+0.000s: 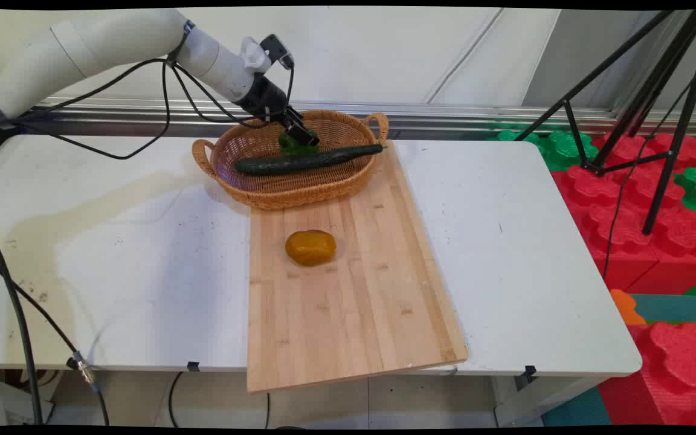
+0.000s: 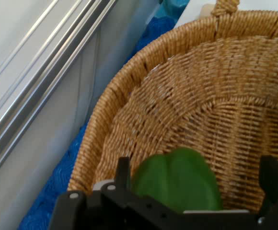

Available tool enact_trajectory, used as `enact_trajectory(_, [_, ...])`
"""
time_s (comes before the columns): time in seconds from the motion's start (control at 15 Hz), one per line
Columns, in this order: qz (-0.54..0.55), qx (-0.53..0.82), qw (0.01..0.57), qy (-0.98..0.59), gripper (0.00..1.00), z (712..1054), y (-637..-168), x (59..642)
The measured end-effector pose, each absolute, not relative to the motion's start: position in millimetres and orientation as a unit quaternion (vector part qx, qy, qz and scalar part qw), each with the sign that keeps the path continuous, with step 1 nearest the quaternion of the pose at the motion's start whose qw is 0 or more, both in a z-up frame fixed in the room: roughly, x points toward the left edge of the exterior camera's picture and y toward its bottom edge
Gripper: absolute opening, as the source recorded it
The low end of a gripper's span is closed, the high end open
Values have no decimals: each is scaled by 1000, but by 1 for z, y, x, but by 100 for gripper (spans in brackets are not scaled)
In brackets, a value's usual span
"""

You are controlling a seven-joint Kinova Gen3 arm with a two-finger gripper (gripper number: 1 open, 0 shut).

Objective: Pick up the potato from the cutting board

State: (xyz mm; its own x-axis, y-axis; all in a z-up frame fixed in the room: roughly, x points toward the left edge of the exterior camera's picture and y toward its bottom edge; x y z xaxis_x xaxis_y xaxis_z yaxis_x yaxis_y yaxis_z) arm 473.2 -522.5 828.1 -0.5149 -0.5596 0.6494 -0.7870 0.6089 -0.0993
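One green pepper (image 1: pixel 297 145) sits between the fingers of the black gripper (image 1: pixel 303 134), inside a wicker basket (image 1: pixel 266 187) at the far end of a wooden cutting board (image 1: pixel 348 302). In the hand view the pepper (image 2: pixel 179 179) lies in the gap between the two fingers (image 2: pixel 123 172), one at each side of it, but the claw is wide open around it and does not have hold of it; the pepper rests in the basket. Woven basket wall (image 2: pixel 187 91) curves behind the pepper. Just in front of the pepper, a long dark green cucumber (image 1: pixel 309 160) lies across the basket, its right tip reaching out over the rim near the right handle. On the board, well apart from the basket and nearer the camera, lies a yellow-orange pepper (image 1: pixel 310 247). Board and basket rest on the white table (image 1: pixel 142 260), with the board's near end jutting past the table's front edge. Red and green foam blocks (image 1: pixel 638 211) and a black tripod (image 1: pixel 656 109) stand to the right of the table
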Motion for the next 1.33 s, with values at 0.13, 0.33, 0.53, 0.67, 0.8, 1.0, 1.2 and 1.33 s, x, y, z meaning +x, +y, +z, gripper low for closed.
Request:
enact_trajectory(0.13, [193, 394, 297, -848, 100, 828, -524, 472])
enact_trajectory(0.33, [193, 392, 307, -845, 100, 832, -521, 473])
enact_trajectory(0.53, [194, 389, 316, -843, 100, 839, -515, 475])
enact_trajectory(0.67, [195, 386, 323, -842, 100, 846, -508, 476])
enact_trajectory(0.8, [195, 382, 331, -840, 100, 857, -497, 479])
enact_trajectory(1.0, [195, 377, 341, -839, 100, 871, -477, 485])
enact_trajectory(1.2, [192, 373, 351, -837, 100, 885, -456, 490])
enact_trajectory(1.33, [189, 370, 359, -836, 100, 897, -437, 494])
